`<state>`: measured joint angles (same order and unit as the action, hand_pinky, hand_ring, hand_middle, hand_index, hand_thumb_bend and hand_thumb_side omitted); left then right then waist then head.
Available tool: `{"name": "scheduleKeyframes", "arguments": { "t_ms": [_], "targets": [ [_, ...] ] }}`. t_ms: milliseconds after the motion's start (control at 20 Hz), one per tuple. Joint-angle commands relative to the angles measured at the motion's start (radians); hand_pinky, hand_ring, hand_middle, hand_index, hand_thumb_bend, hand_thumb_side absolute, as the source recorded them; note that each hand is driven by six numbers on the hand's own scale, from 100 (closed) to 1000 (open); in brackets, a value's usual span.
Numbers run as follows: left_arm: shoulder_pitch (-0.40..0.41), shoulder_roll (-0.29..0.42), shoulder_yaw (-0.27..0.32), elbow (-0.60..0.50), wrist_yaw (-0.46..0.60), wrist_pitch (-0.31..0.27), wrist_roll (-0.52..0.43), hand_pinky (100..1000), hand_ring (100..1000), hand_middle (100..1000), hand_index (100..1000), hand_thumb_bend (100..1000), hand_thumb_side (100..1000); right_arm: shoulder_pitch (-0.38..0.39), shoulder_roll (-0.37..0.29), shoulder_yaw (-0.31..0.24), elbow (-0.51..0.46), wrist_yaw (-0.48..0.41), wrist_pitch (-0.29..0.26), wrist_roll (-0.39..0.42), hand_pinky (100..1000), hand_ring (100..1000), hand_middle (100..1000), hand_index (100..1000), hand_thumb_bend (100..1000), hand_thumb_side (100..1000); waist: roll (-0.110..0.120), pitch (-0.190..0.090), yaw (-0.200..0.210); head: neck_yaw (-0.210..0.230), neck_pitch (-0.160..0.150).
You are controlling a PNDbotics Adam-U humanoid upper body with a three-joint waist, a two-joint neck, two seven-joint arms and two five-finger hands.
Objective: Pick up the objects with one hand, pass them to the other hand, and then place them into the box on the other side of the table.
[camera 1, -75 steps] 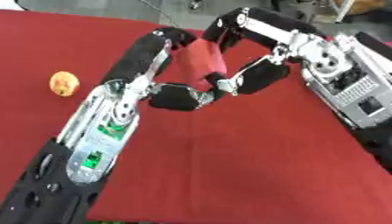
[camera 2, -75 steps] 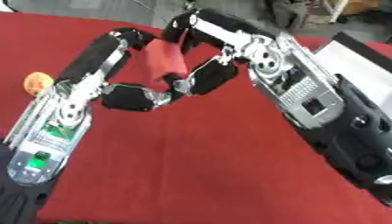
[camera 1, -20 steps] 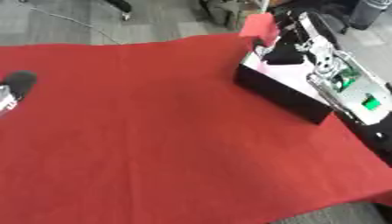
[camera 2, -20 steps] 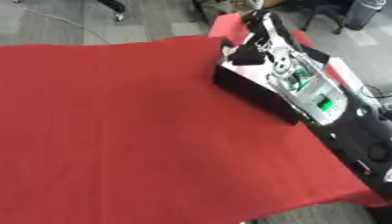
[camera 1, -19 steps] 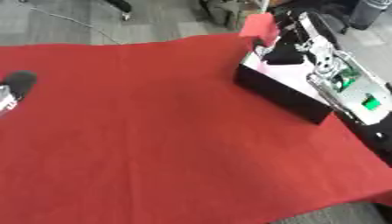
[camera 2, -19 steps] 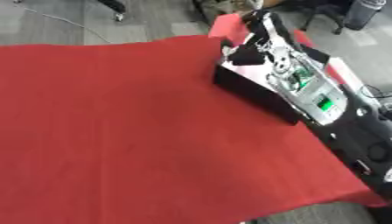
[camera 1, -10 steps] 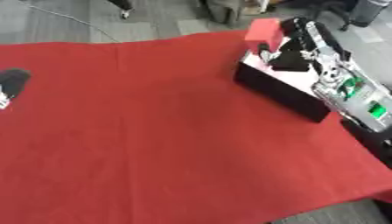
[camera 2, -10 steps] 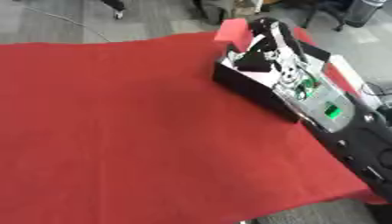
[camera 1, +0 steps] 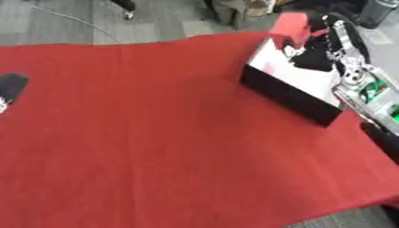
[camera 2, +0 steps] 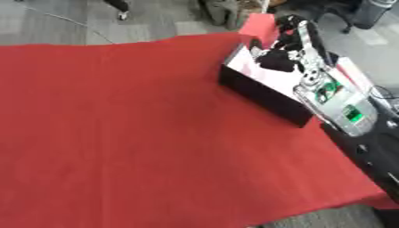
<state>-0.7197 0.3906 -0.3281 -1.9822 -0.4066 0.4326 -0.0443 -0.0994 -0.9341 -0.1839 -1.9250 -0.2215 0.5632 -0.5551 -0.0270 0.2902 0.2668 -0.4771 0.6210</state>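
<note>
A red block (camera 1: 290,26) hangs over the far end of the box (camera 1: 287,95), which has black walls and a white inside and stands at the table's right side. My right hand (camera 2: 277,57) reaches over the box from the right, and its fingers are curled against the block's underside. Of my left hand (camera 1: 9,86) only a black part shows, at the left edge of the left eye view, high over the red cloth; its fingers are hidden.
The red cloth (camera 1: 156,133) covers the whole table, whose front edge runs along the bottom right. My right forearm (camera 2: 335,107), with its green-lit electronics, lies along the box's right side. Grey floor and chair legs lie beyond the far edge.
3.8 s ago both hands held the red block over the table's middle. The right hand has since carried it to the box and, in the last second, a little farther over it. The left arm has withdrawn to the left.
</note>
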Motion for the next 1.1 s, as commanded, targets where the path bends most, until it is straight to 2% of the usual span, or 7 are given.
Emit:
{"name": "scheduleKeyframes", "arguments": {
  "t_ms": [50,450,700,800,900,1000,1100],
  "targets": [
    [-0.009,0.026,0.014,-0.018,-0.003,-0.001,0.004,734,706,658,750,570,460,-0.011,-0.054,-0.034,0.054,0.036,0.344,-0.352,723,594,483,399,179,100,-0.001,-0.015,0.001,0.001,-0.012],
    [-0.014,0.023,0.014,-0.018,-0.005,-0.002,0.005,734,705,658,750,576,456,-0.024,-0.079,-0.049,0.212,0.066,0.344,-0.352,722,601,484,411,214,100,-0.001,-0.017,0.007,-0.011,-0.015],
    [-0.018,0.02,0.014,-0.018,-0.007,-0.004,0.007,734,705,657,750,579,456,-0.029,-0.076,-0.029,0.249,0.051,0.344,-0.352,729,617,519,452,251,100,0.0,-0.016,0.01,-0.018,-0.019],
    [-0.02,0.019,0.013,-0.018,-0.007,-0.005,0.007,734,705,649,751,583,456,-0.025,-0.071,-0.01,0.242,0.032,0.344,-0.352,744,666,644,591,484,100,0.0,-0.016,0.012,-0.019,-0.019],
    [-0.021,0.018,0.013,-0.018,-0.008,-0.006,0.008,734,705,649,751,584,455,-0.019,-0.069,0.013,0.233,0.004,0.344,-0.352,751,688,696,654,462,100,-0.001,-0.016,0.013,-0.021,-0.02],
    [-0.022,0.016,0.012,-0.018,-0.009,-0.006,0.007,734,705,648,751,589,457,-0.013,-0.07,0.034,0.23,-0.017,0.344,-0.352,790,764,817,816,520,100,-0.001,-0.016,0.015,-0.023,-0.02],
    [-0.022,0.015,0.011,-0.018,-0.01,-0.007,0.007,734,705,648,751,590,457,-0.009,-0.071,0.053,0.236,-0.031,0.344,-0.352,811,794,853,860,575,114,-0.001,-0.015,0.017,-0.024,-0.02]
  ]
}}
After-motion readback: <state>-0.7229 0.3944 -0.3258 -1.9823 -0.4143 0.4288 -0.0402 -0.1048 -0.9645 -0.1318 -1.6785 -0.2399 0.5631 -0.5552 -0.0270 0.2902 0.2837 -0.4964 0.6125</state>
